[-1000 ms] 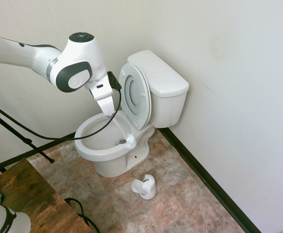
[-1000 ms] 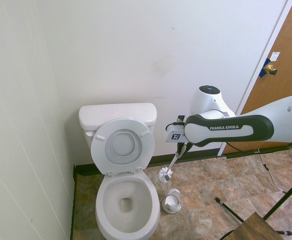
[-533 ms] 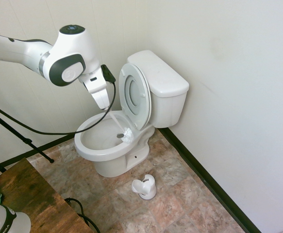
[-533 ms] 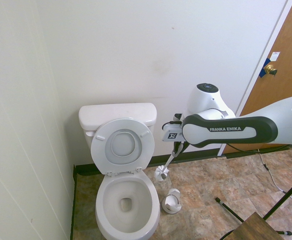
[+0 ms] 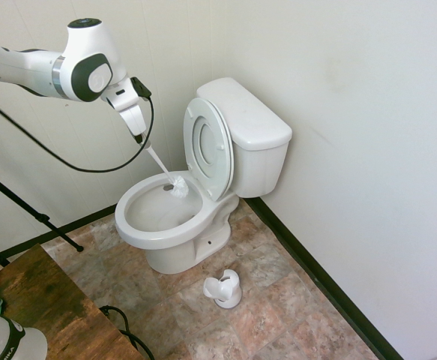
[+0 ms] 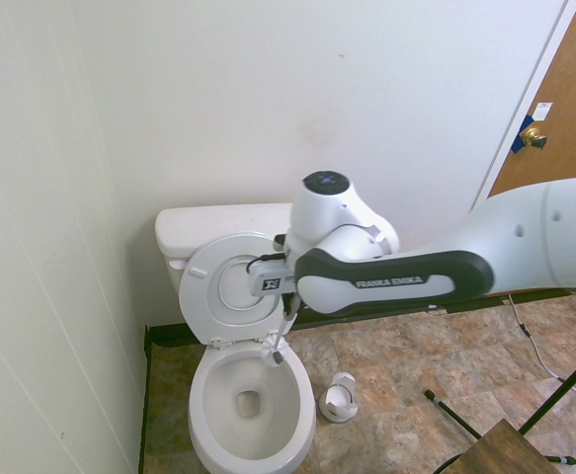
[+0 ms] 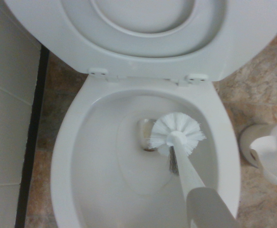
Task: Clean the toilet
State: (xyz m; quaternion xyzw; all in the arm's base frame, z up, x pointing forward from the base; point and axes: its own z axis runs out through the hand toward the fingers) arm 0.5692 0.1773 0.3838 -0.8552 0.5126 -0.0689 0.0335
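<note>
The arm [image 6: 525,232] is glossy white plastic, chunky rounded tubes with bulbous joints. One forearm section has a long dark grey inlay with "FRANKA EMIKA" printed on it in light letters [image 6: 386,282]. The joint caps [image 5: 85,23] are dark discs, and from the other side you get a grey oval panel with a white middle [image 5: 91,76]. A black cable [image 5: 76,161] loops off the wrist, next to a small black box with a white logo [image 6: 272,284].

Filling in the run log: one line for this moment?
phase: bringing brush to bowl | gripper: shut on toilet brush | brush head: over toilet bowl | seat: raised | holder: on floor
</note>
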